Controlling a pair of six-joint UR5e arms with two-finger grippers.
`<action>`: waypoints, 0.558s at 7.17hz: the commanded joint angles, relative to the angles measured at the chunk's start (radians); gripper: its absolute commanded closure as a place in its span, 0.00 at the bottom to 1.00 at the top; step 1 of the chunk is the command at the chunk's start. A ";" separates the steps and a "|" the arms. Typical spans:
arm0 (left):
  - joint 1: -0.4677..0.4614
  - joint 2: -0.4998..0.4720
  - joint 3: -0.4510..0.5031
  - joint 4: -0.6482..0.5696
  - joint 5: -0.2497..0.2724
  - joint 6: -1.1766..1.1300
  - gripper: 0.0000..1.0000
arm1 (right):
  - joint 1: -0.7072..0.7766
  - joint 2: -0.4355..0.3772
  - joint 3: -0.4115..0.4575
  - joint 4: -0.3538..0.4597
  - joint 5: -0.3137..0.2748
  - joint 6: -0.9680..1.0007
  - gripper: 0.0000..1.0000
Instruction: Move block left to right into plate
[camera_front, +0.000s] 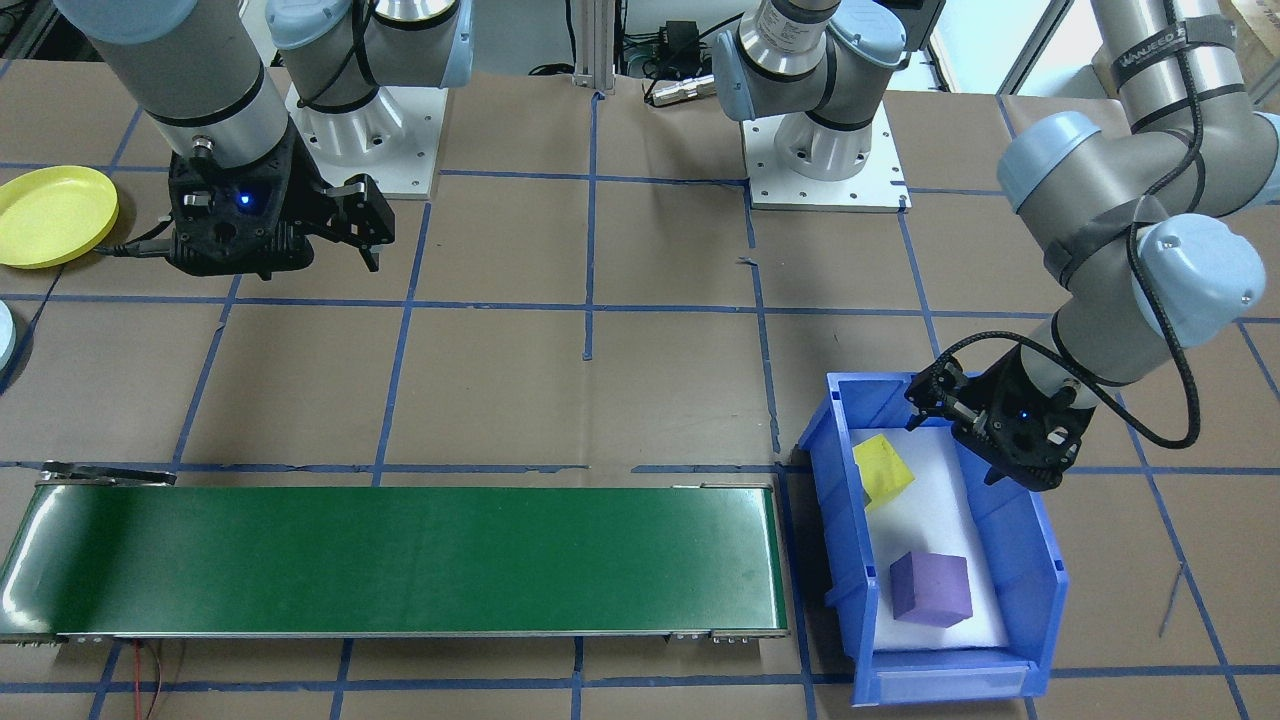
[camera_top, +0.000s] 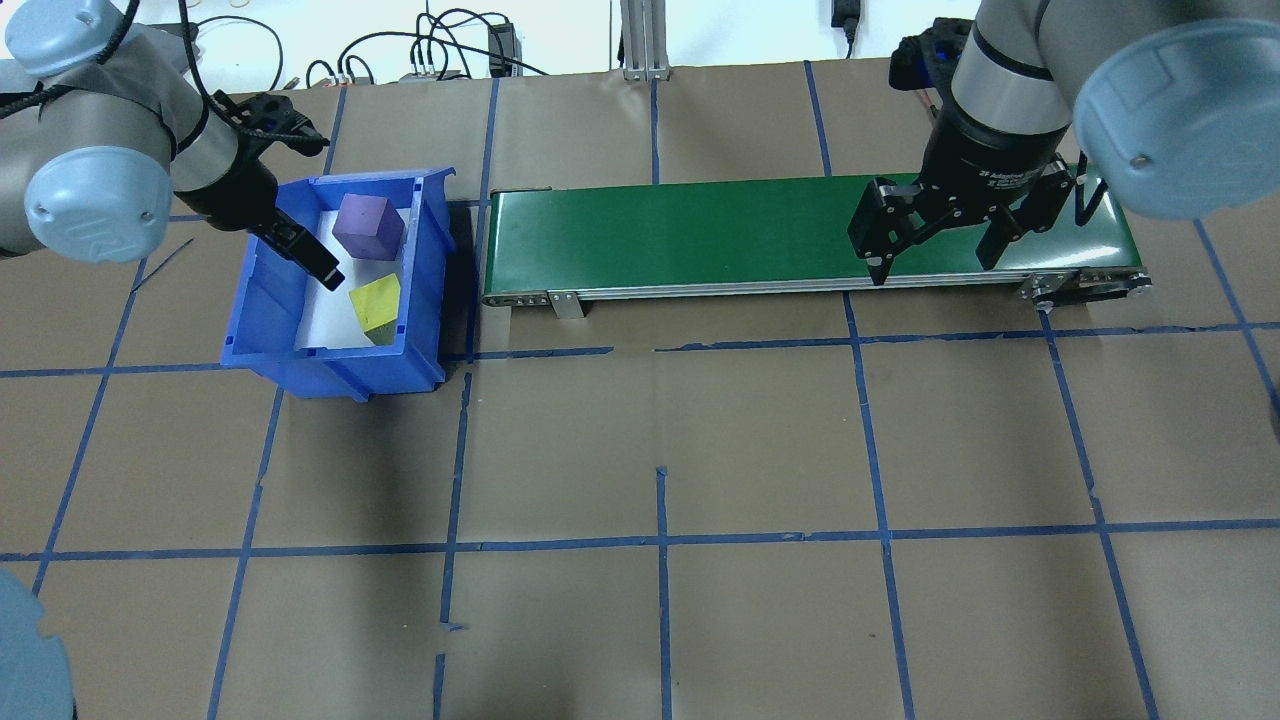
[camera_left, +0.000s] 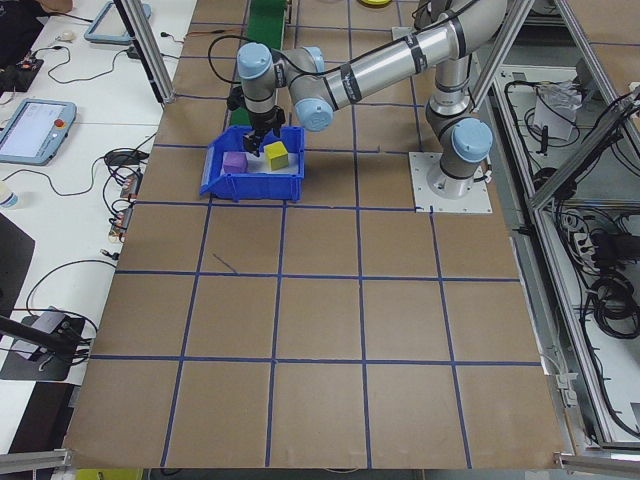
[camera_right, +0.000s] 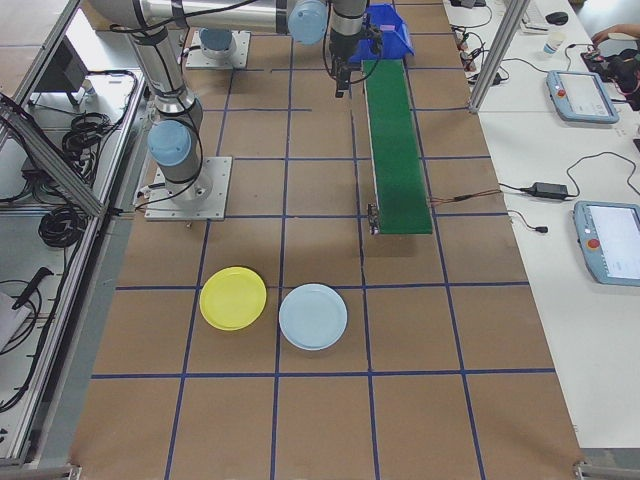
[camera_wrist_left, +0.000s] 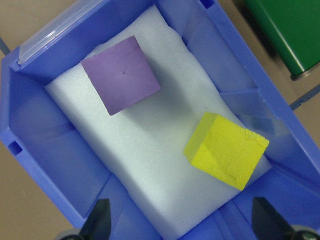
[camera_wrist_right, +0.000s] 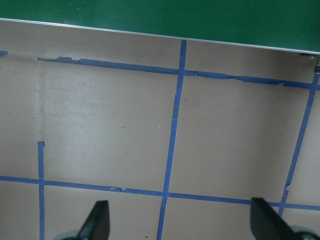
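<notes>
Two foam-like blocks lie inside a blue plastic bin (camera_front: 1010, 560), resting on a white, fine-grained foam pad (camera_wrist_left: 150, 165) that lines its floor. The purple block (camera_front: 931, 588) is a smooth-faced cube with crisp edges, sitting flat toward the bin's open-lipped end; the yellow block (camera_front: 883, 468) is rougher, its top face pitted and one corner chipped, and it sits tilted near the other end, close to the bin's side wall. The two blocks are apart, with bare white pad between them. The bin is a rigid, glossy stacking tote with sloped walls and a clear label strip on its low front lip. The left gripper (camera_top: 300, 245) hangs over the bin's edge above the pad, its fingers spread wide and empty, as the left wrist view shows both dark fingertips (camera_wrist_left: 98, 225) at the bottom corners with the blocks well clear of them. Just beside the bin runs a long conveyor (camera_front: 400, 560) with a smooth, slightly shiny green belt in a thin metal frame. The right gripper (camera_top: 932, 232) hovers over the table just off the belt's long side, near its far end, fingers wide apart and holding nothing. The table (camera_top: 660, 440) is covered in matte brown paper gridded with blue tape. Well away from the bin, past the conveyor's end, a round yellow plate (camera_right: 233, 298) and a round pale blue plate (camera_right: 313, 316) lie flat just beside each other.
</notes>
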 joint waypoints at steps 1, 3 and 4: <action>0.001 -0.016 -0.040 0.008 -0.016 0.002 0.04 | -0.011 -0.005 -0.003 -0.010 0.000 0.007 0.00; 0.001 -0.019 -0.071 0.033 -0.038 0.000 0.04 | -0.011 -0.013 0.000 -0.024 0.003 0.010 0.00; 0.001 -0.020 -0.083 0.042 -0.047 0.000 0.04 | -0.012 -0.013 0.002 -0.019 0.005 0.008 0.00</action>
